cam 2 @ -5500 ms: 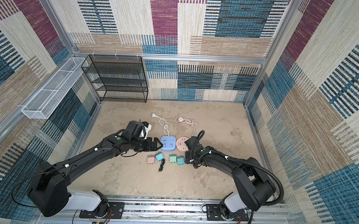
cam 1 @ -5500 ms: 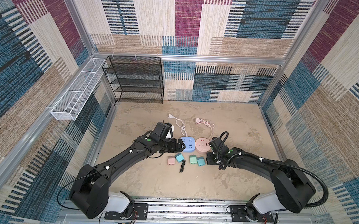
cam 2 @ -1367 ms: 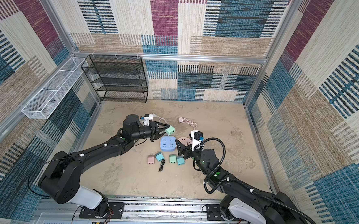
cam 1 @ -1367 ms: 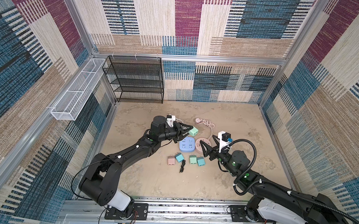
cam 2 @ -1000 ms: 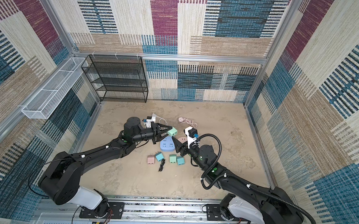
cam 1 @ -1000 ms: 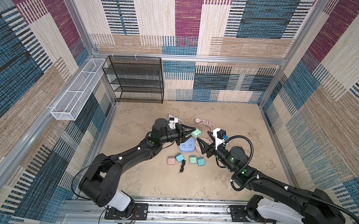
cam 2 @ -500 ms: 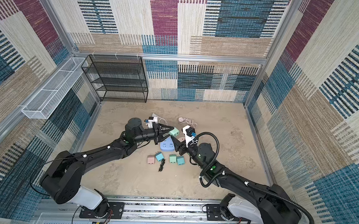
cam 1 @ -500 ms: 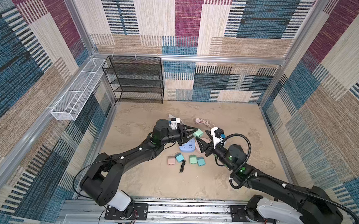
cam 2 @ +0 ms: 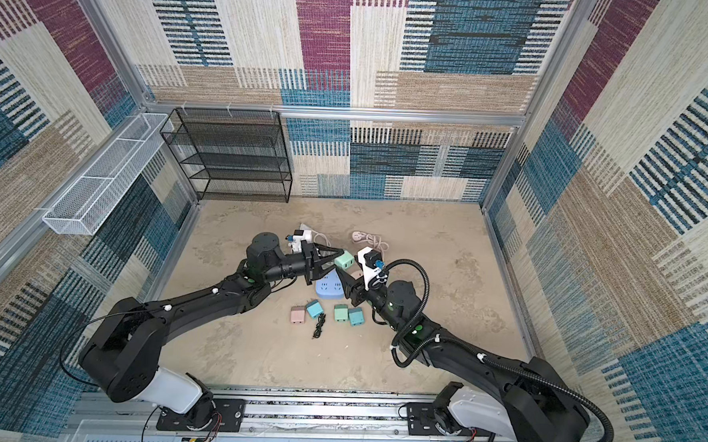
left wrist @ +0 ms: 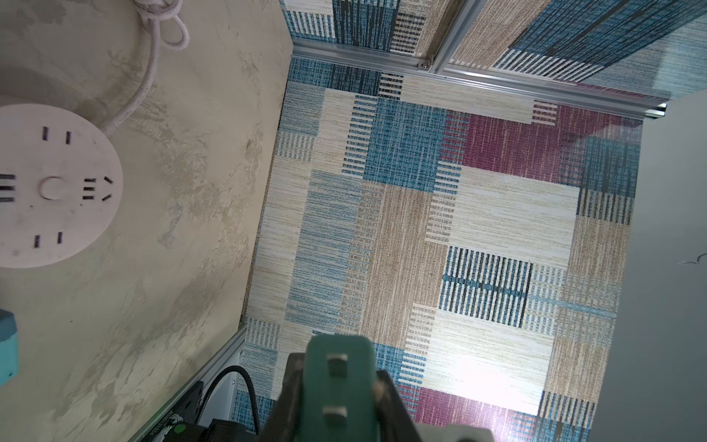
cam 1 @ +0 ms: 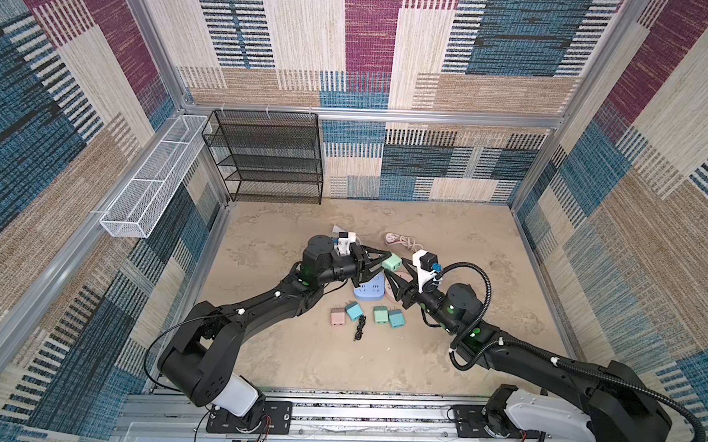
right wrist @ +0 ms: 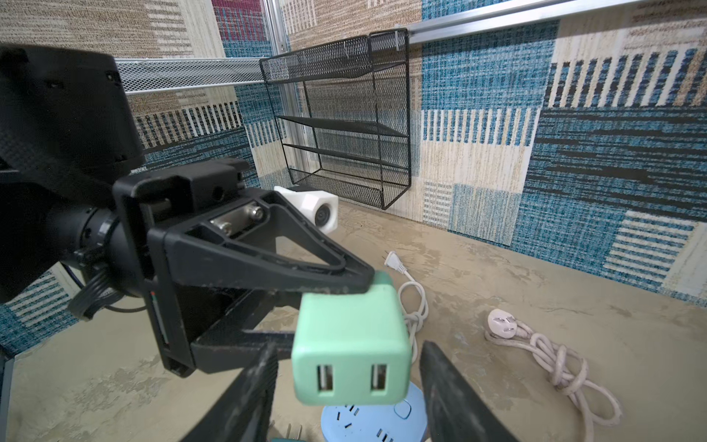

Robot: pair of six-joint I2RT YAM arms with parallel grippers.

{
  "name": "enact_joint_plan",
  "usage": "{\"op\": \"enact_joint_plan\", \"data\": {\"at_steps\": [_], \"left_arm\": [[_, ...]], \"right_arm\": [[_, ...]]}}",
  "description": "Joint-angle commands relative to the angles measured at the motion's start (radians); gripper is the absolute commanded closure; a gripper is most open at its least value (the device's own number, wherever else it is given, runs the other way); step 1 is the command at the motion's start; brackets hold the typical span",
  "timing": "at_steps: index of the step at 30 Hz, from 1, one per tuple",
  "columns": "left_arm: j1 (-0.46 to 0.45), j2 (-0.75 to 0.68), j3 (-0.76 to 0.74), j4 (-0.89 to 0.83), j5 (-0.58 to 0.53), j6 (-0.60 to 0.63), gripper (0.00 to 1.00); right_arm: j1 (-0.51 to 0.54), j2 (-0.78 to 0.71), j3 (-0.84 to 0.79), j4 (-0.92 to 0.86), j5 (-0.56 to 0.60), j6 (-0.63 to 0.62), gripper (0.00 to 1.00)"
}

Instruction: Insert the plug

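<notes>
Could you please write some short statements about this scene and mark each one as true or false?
1. The left gripper holds the mint green plug above the table. True.
2. The right gripper is shut on that plug. False: its fingers stand open on either side, with gaps showing.
3. The plug sits in the blue power strip. False: the strip lies on the table below it, and the plug is in the air.
4. A black wire rack stands at the far edge of the table. True.

Patchwork carpet walls enclose a beige floor and black mesh shelf.
</notes>
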Motion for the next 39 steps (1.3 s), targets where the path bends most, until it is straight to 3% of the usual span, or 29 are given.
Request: {"op": "enact_joint_plan", "data": {"at_steps": [1,10,22,25,29,39], "left_arm": [[0.0,-0.001,0.0,0.044,0.008,-0.003,1.0],[-0.002,0.003,0.001,0.048,0.01,-0.004,1.0],[-0.002,0.015,-0.003,0.069,0.006,-0.018,1.0],[-0.003,0.02,-0.003,0.081,0.009,-0.027,1.0],[-0.001,0.025,0.002,0.093,0.011,-0.035,1.0],[-0.002,0.026,0.005,0.091,0.007,-0.032,1.0]], "right_arm": [[-0.001,0.005,0.014,0.048,-0.004,0.014,0.38],[-0.007,0.018,0.036,0.042,-0.013,0.006,0.42],[-0.009,0.033,0.045,0.041,-0.038,0.011,0.59],[-0.009,0.03,0.041,0.041,-0.046,0.011,0.58],[-0.01,0.032,0.042,0.026,-0.057,0.009,0.5],[-0.011,0.041,0.046,0.021,-0.073,0.013,0.51]]}}
